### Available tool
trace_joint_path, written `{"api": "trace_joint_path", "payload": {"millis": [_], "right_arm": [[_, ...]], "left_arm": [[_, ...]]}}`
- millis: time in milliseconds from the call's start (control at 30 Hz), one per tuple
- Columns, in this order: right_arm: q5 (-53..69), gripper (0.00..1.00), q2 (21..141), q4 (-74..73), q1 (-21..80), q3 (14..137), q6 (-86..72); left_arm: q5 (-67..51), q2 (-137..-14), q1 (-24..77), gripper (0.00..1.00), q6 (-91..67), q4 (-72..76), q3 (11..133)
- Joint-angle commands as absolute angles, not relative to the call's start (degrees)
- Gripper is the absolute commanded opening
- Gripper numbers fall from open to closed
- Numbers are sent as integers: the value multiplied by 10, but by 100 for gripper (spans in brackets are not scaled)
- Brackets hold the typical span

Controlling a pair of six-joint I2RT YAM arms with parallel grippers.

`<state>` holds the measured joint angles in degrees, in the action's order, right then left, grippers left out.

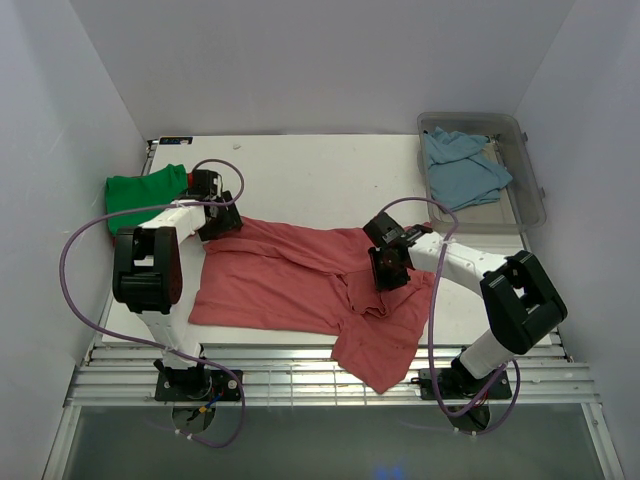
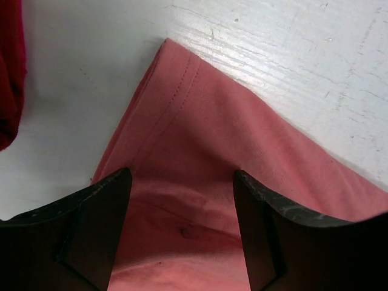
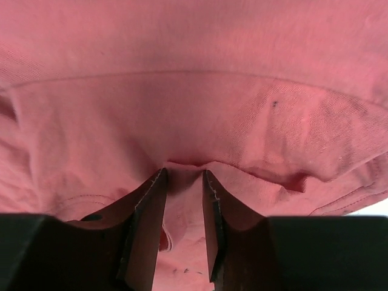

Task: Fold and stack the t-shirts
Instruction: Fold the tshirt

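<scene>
A salmon-pink t-shirt (image 1: pixel 290 280) lies spread and rumpled across the middle of the white table, one part hanging over the front edge. My left gripper (image 1: pixel 222 222) is open, its jaws wide astride the shirt's far left corner (image 2: pixel 200 139); it shows in the left wrist view (image 2: pixel 182 176). My right gripper (image 1: pixel 388 270) is closing on a raised fold of the same shirt (image 3: pixel 182 91), seen in the right wrist view (image 3: pixel 184 173). A bright green t-shirt (image 1: pixel 145 190) lies at the back left. A light blue t-shirt (image 1: pixel 462 168) lies in the bin. A red t-shirt edge (image 2: pixel 9 73) shows beside the left gripper.
A clear plastic bin (image 1: pixel 535 195) stands at the back right. White walls close in the table (image 1: pixel 320 170) on three sides. A metal rail runs along the front edge, by the arm bases.
</scene>
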<state>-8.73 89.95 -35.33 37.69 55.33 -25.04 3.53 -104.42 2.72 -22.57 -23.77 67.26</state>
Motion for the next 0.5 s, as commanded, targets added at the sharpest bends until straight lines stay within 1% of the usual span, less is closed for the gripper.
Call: {"api": "trace_joint_path", "payload": {"millis": [0, 133, 167, 200, 233, 300, 467], "right_arm": [[-86, 36, 903, -330, 383, 537, -255], [-87, 27, 906, -318, 385, 529, -255], [-89, 23, 906, -318, 384, 529, -255], [-97, 15, 904, -325, 385, 533, -257], [-100, 12, 901, -330, 388, 536, -259], [-114, 10, 889, -344, 392, 549, -260], [-149, 9, 846, -428, 401, 567, -278]], "left_arm": [[31, -1016, 25, 78, -227, -225, 665], [35, -1013, 25, 78, -222, -226, 665], [34, -1012, 25, 78, -222, -226, 665], [34, -1010, 25, 78, -222, -226, 664], [34, -1008, 25, 78, -221, -226, 664], [35, -1005, 25, 78, -221, -226, 663], [38, -1005, 25, 78, -220, -227, 662]]}}
